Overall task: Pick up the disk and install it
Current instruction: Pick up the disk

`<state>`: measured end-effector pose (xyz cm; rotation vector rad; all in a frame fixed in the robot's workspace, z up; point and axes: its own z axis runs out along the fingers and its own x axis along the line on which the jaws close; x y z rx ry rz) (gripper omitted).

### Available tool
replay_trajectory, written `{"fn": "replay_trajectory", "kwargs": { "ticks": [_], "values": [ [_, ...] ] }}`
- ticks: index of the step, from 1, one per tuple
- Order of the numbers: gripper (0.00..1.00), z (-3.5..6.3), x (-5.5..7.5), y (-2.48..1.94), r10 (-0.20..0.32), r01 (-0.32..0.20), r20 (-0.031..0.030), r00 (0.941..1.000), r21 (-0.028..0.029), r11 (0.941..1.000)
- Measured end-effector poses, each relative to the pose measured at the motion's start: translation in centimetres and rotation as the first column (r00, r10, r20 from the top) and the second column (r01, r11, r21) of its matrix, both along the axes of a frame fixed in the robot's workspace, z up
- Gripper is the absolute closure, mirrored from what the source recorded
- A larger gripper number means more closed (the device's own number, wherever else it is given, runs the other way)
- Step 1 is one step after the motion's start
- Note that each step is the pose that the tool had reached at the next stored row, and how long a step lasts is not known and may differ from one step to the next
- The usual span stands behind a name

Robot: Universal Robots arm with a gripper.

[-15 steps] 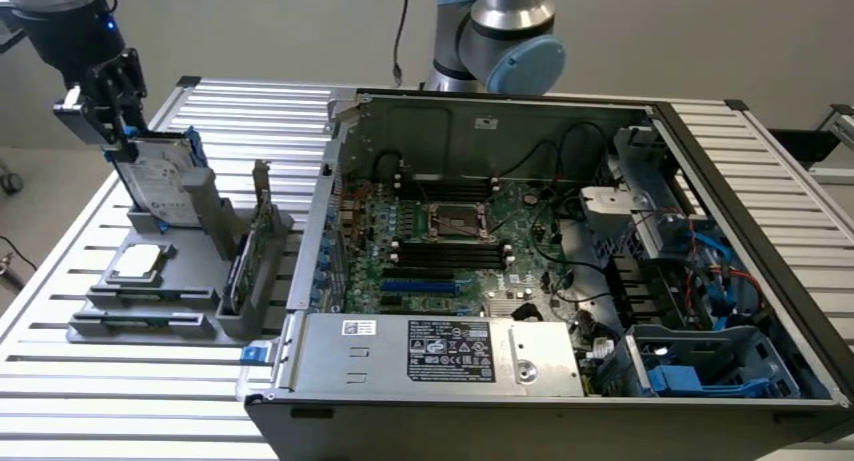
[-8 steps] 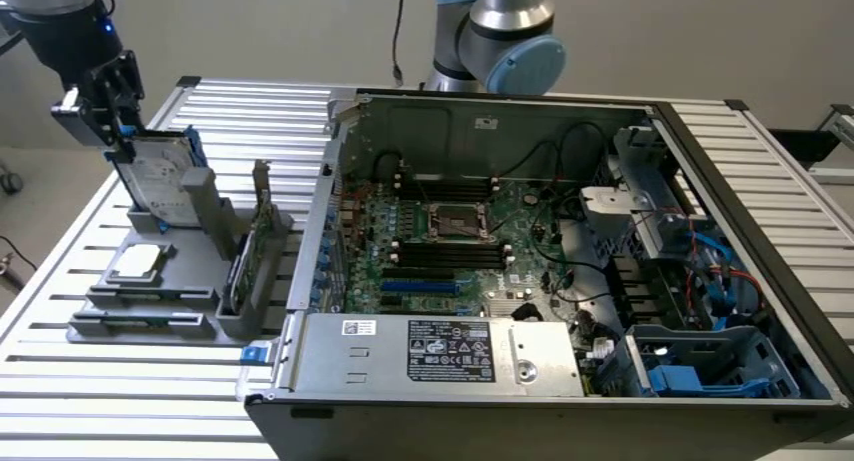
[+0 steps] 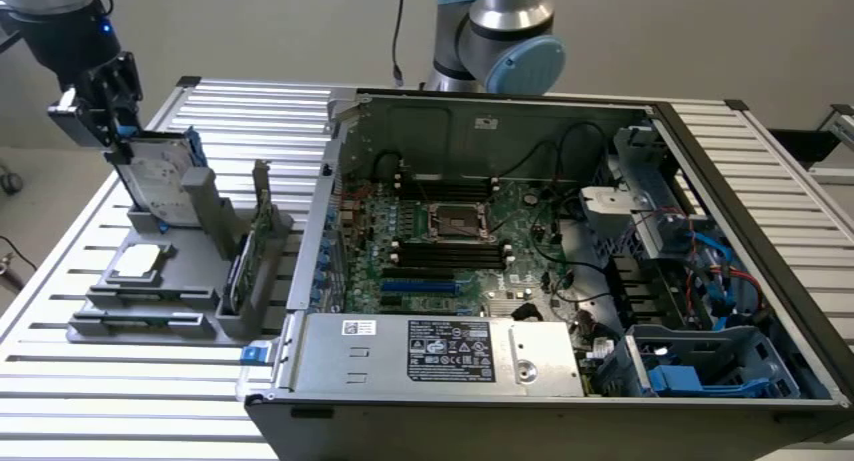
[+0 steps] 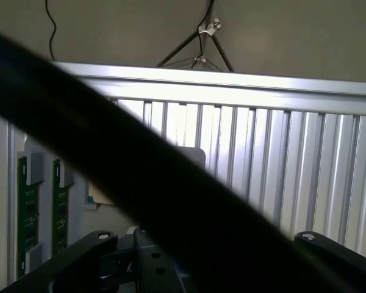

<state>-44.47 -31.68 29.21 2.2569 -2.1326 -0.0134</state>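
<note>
Up in the upper left of the exterior view, the gripper (image 3: 120, 139) hangs nearly straight down at the top edge of the disk (image 3: 163, 176). The disk stands upright, leaning slightly, in a grey holder (image 3: 174, 303) on the slatted metal table (image 3: 120, 406). Whether the fingertips touch the disk cannot be told from this side. A small silver square chip (image 3: 140, 263) lies flat on the holder, lower in the frame than the disk, and a narrow card (image 3: 256, 246) stands on edge at the holder's right. The open computer case (image 3: 467, 116) takes up the centre and right, with its motherboard (image 3: 447, 231) exposed and a power supply (image 3: 441, 351) along the near wall. On the wrist view, the gripper (image 4: 201, 259) has its two black fingers (image 4: 85, 247) spread wide apart. A dark blurred band (image 4: 140, 165) crosses diagonally in front of the table slats (image 4: 280, 159), and two green memory sticks (image 4: 27, 210) sit beside it.
</note>
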Motion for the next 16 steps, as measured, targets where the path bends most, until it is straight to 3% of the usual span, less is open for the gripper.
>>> {"fn": "replay_trajectory", "kwargs": {
  "ticks": [6,16],
  "values": [
    [0.46,-0.01,0.03,-0.23,0.000,0.000,0.0003,1.0000,-0.0096,1.0000],
    [0.46,-0.01,0.32,-0.37,0.000,0.000,0.0014,1.0000,-0.0105,0.9999]
  ]
}}
